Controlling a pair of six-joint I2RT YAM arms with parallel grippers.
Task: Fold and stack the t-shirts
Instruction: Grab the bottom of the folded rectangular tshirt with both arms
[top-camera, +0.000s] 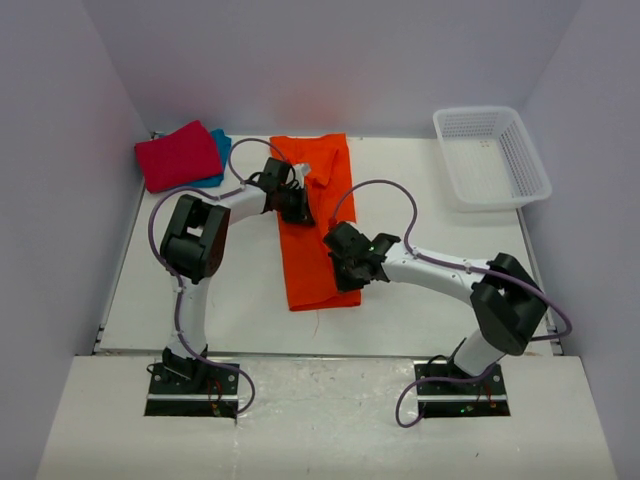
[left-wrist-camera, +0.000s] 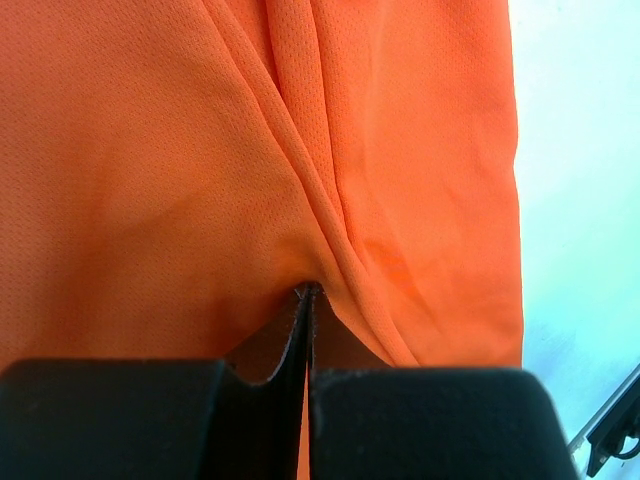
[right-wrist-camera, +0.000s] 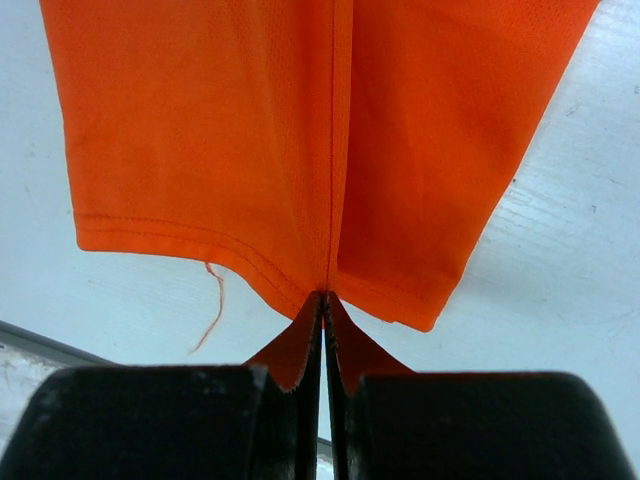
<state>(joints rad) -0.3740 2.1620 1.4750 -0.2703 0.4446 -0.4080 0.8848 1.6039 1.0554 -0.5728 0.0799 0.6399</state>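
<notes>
Left gripper (left-wrist-camera: 307, 292) pinching a fold of the orange t-shirt (top-camera: 305, 265), right gripper (right-wrist-camera: 325, 297) clamped on its near hem

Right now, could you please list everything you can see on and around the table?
orange t-shirt: one, bright orange, folded into a long strip at the table's centre
red t-shirt: one, crimson, folded, far left corner, lying on the teal one
teal t-shirt: one, teal blue, mostly hidden under the red one
basket: one, white plastic lattice, far right corner
loose thread: one, orange, hanging from the orange shirt's hem
table: one, white
left end effector: one, black, shut on the orange shirt's far part
right end effector: one, black, shut on its near hem
</notes>
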